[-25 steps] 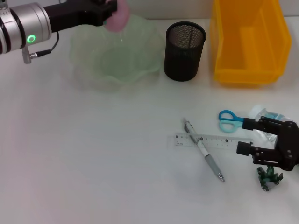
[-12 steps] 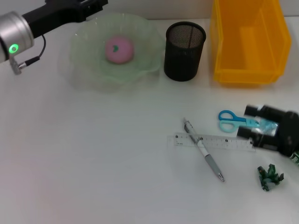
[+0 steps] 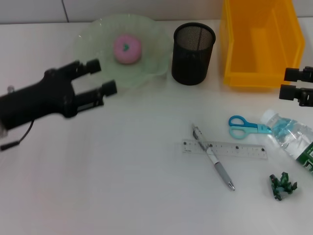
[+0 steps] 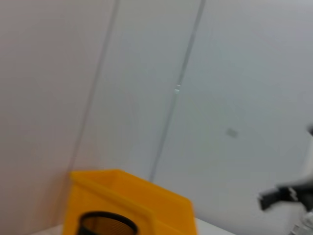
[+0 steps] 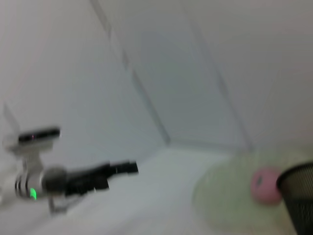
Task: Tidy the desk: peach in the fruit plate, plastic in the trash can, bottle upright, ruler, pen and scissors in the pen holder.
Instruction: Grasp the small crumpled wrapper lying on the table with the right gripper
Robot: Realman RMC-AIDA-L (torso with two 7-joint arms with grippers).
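I was looking at a lab-style test bench: a bare white tabletop (image 3: 122,186), plain grey panelled walls (image 4: 230,88) behind.

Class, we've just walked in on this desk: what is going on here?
A two-armed robot is tidying. The peach already lies in the fruit plate. The left pincer, open and empty, hovers beside the plate. The right pincer, open, is at the desk's right edge above the lying bottle. Scissors, ruler, pen and green plastic lie loose; the pen holder holds nothing visible.
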